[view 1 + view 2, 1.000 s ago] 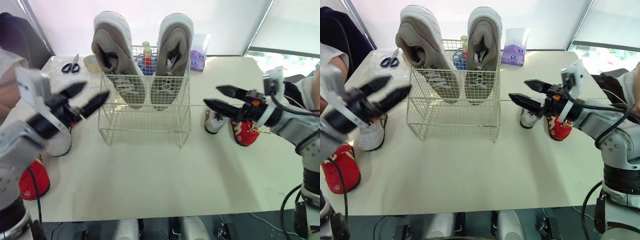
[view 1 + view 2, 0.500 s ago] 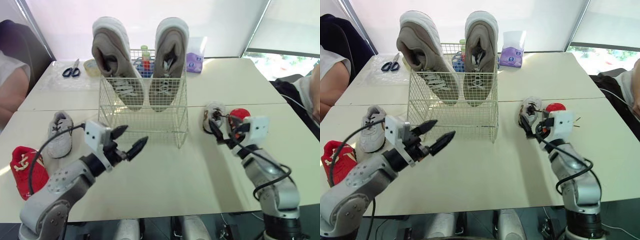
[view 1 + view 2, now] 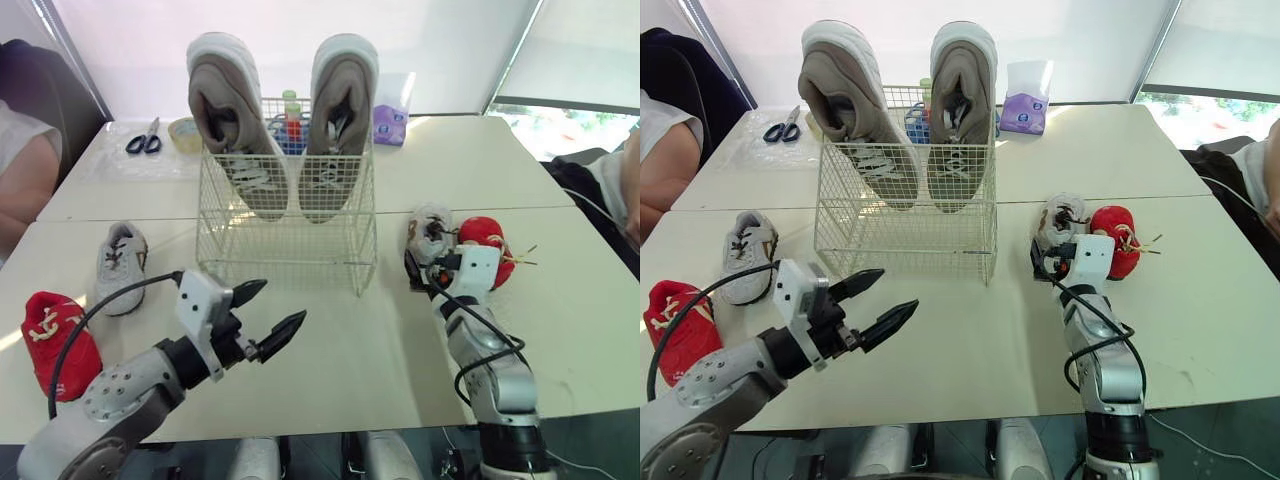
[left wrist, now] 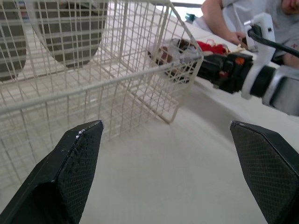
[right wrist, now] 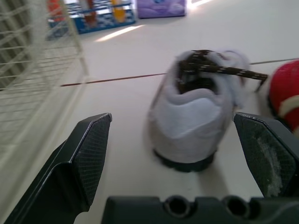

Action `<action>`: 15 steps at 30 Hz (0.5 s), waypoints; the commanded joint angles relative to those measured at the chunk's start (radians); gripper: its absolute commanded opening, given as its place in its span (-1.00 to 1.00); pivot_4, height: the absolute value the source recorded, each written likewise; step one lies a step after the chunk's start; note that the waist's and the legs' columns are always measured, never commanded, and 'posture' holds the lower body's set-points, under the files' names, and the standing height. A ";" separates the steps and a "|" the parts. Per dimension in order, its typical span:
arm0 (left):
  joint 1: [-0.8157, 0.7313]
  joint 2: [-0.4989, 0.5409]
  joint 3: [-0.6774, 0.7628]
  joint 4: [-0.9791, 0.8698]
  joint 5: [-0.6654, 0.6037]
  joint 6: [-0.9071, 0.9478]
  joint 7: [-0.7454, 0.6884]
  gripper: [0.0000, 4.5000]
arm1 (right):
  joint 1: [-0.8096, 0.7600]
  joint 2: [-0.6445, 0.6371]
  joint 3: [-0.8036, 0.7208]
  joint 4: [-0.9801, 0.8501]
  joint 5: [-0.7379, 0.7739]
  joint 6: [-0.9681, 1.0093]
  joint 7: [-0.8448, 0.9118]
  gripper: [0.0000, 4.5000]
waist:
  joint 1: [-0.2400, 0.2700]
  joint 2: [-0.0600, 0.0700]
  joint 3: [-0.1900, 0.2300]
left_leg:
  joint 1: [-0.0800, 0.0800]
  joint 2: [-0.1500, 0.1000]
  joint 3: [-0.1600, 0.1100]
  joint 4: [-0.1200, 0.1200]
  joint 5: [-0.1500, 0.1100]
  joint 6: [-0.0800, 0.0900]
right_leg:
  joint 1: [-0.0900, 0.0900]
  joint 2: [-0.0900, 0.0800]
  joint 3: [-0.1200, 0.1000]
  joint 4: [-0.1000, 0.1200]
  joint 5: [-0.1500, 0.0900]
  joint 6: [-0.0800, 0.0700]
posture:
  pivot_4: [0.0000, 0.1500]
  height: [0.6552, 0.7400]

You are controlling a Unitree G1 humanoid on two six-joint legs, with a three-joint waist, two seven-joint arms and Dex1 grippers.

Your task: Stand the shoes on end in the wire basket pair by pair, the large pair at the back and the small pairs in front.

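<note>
Both sets of jaws stand wide apart and hold nothing. Seen from the head, the left gripper (image 3: 282, 300) hovers over bare table (image 3: 330, 390) just in front of the wire basket (image 3: 288, 250). The large grey pair (image 3: 240, 130) stands on end at the basket's far side, leaving the near half free for the small pairs. The left grey shoe (image 3: 120, 262) and left red shoe (image 3: 55, 338) lie at the left, and the right grey shoe (image 3: 428, 230) and right red shoe (image 3: 487, 248) at the right. At the left wrist, the fingers frame the basket's near corner and touch nothing. At the right wrist, the right gripper (image 5: 172, 116) faces the right grey shoe's heel. Its fingers are spread wider than the shoe, apparently lined up to close on it.
</note>
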 commanded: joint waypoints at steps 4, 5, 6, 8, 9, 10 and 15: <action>-0.007 0.023 0.018 -0.044 -0.029 -0.002 0.007 0.97 | -0.115 0.044 -0.027 0.197 -0.023 -0.080 -0.016 1.00 | -0.006 0.000 0.000 | 0.000 0.000 0.000 0.000 0.000 0.000 | 0.000 0.000 0.000 0.000 0.000 0.000 | 1.00 1.00; -0.003 0.025 0.019 -0.047 -0.031 -0.002 0.010 0.97 | -0.130 0.050 -0.033 0.230 -0.024 -0.084 -0.022 1.00 | -0.007 0.000 0.000 | 0.000 0.000 0.000 0.000 0.000 0.000 | 0.000 0.001 0.000 0.000 0.000 0.000 | 1.00 1.00; 0.001 0.028 0.021 -0.049 -0.031 -0.001 0.013 0.99 | -0.142 0.052 -0.036 0.262 -0.031 -0.098 -0.025 0.88 | -0.008 0.000 0.000 | 0.000 0.000 0.000 0.000 0.000 0.000 | 0.000 0.001 0.000 0.000 0.000 0.000 | 1.00 1.00; 0.006 0.030 0.024 -0.052 -0.031 -0.002 0.020 1.00 | -0.154 0.051 -0.041 0.304 -0.046 -0.130 -0.033 0.62 | -0.007 0.000 0.000 | 0.000 0.000 0.000 0.000 0.000 0.000 | 0.000 0.000 0.000 0.000 0.000 0.000 | 1.00 1.00; 0.006 0.032 0.026 -0.052 -0.033 -0.002 0.022 1.00 | -0.158 0.051 -0.042 0.315 -0.049 -0.139 -0.033 0.41 | -0.007 0.000 0.000 | 0.000 0.000 0.000 0.000 0.000 0.000 | 0.000 0.000 0.000 0.000 0.000 0.000 | 1.00 1.00; 0.007 0.034 0.028 -0.052 -0.034 -0.003 0.024 1.00 | -0.158 0.048 -0.038 0.322 -0.056 -0.147 -0.028 0.18 | -0.008 0.000 0.000 | 0.000 0.000 0.000 0.000 0.000 0.000 | 0.000 0.000 0.000 0.000 0.000 0.000 | 1.00 1.00; 0.014 0.041 0.033 -0.050 -0.043 -0.007 0.020 1.00 | -0.153 0.046 -0.018 0.313 -0.077 -0.176 -0.007 -0.42 | -0.017 0.000 0.000 | 0.000 0.000 0.000 0.000 0.000 0.000 | 0.000 -0.001 0.000 0.000 0.000 0.000 | 1.00 1.00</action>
